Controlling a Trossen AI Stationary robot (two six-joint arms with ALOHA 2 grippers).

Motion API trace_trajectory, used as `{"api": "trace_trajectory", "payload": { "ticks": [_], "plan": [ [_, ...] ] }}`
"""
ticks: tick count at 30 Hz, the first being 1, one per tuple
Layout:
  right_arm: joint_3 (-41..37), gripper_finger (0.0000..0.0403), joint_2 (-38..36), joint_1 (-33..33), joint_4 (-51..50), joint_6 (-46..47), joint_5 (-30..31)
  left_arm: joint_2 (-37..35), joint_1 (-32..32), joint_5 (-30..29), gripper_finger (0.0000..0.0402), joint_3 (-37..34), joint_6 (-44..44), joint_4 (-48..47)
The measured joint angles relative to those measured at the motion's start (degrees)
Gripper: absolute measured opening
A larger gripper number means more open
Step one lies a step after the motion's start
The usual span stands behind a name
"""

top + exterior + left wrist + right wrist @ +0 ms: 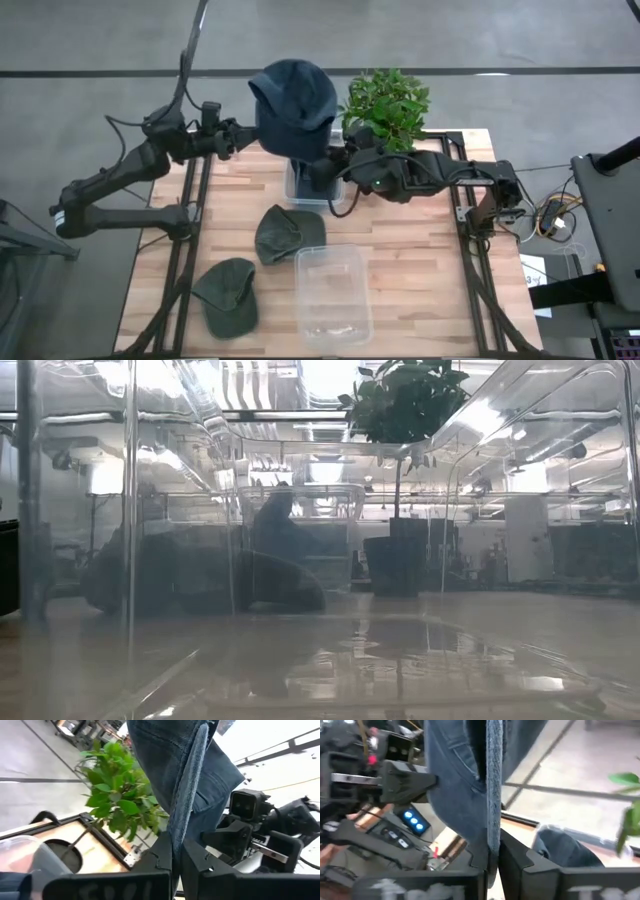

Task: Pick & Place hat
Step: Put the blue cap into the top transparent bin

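A blue denim hat (293, 98) is held up above the table's far side between both grippers. My left gripper (246, 137) is shut on it at its left side, and my right gripper (322, 170) is shut on it at its lower right. Both wrist views show denim rising from between the shut fingers. A green cap (288, 233) lies flat at mid-table, and a second green cap (227, 294) lies near the near-left corner. In the low view the caps (200, 575) show dimly through clear plastic. My left gripper pinches a hemmed edge of the blue hat (181, 827) between its two fingers, coming level from the table's left. The hat is lifted clear and stands above the fingers. My right gripper pinches another hemmed edge of the hat (493, 825) between its two fingers, coming from the table's right. The denim is clear of the table.
A clear plastic bin (333, 294) stands near the near edge, right of the caps. A second clear bin (303, 185) sits below the held hat. A potted plant (386, 102) stands at the far edge, close behind my right arm. Dark rails (190, 220) run along both table sides.
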Motion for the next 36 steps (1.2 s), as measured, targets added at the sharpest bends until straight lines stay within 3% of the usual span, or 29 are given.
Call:
{"api": "trace_trajectory", "payload": {
  "ticks": [8, 15, 20, 25, 36],
  "plan": [
    [0.5, 0.0135, 0.0, 2.7, 4.6, -7.3, -0.7, -3.4, 0.3, 0.0, 0.0007, 4.7, 0.2, -4.9],
    [3.2, 0.0215, -0.1, 7.3, 3.8, -17.1, 0.7, -5.1, 0.4, -9.3, 0.0006, 11.2, 7.6, -21.3],
    [4.2, 0.0227, -0.2, 9.8, 4.2, -19.6, 5.7, -4.2, 0.4, -13.2, 0.0006, 12.0, 9.8, -26.6],
    [4.9, 0.0224, -0.2, 10.4, 5.3, -21.4, 6.6, -1.8, 0.4, -15.0, 0.0006, 8.6, 10.0, -28.5],
    [5.2, 0.0224, -0.2, 11.9, 14.0, -34.8, 5.9, 7.5, 0.7, -16.7, 0.0006, -1.7, -0.4, -24.3]
  ]
}}
